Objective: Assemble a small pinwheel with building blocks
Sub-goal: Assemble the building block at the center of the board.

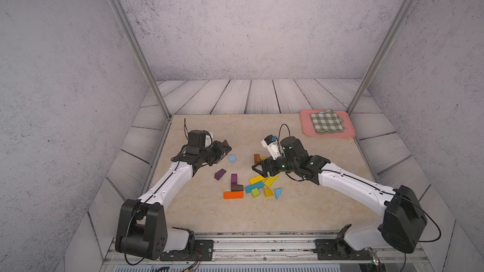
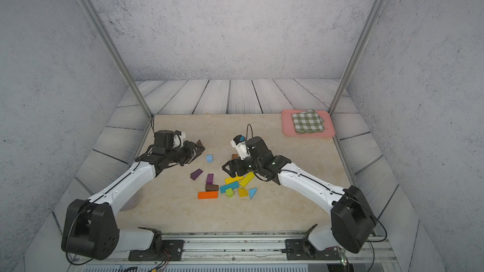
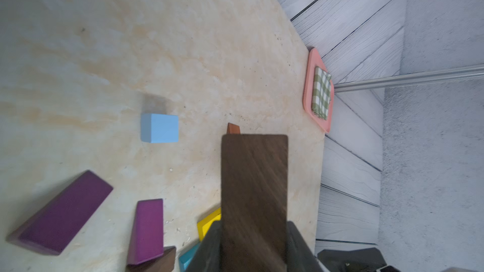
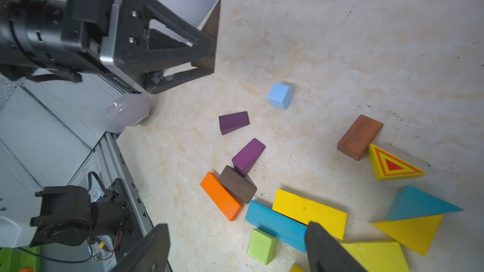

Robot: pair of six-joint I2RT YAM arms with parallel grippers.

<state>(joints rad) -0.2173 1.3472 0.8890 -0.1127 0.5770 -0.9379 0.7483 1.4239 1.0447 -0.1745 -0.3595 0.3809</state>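
- Lying loose near the middle of the table (image 1: 301, 205), most of the building blocks (image 1: 251, 187) form a cluster: an orange bar (image 1: 233, 194), a teal bar (image 1: 259, 184), a yellow bar (image 1: 257, 179), a green cube (image 1: 255, 192), a plain yellow triangle (image 1: 268, 192) and a blue triangle (image 1: 278, 193).
- A dark brown block (image 1: 236, 187) touches the orange bar's far side, with a purple wedge (image 1: 234, 178) against it. A second purple wedge (image 1: 220, 174) lies apart to the left.
- A light-blue cube (image 1: 232, 158) stands alone, farther away. To its right, a reddish-brown block (image 4: 360, 137) touches a red-patterned yellow triangle (image 4: 392, 166).
- The left pincer (image 1: 221, 150) grips a dark brown wedge (image 3: 254, 184) between its jaws, left of the light-blue cube and apart from the rest.
- The right pincer (image 1: 258, 169) hangs over the cluster's far side, jaws spread wide with nothing clamped between them.
- A pink tray (image 1: 306, 128) carrying a folded green-checked cloth (image 1: 326, 121) sits at the far right corner.
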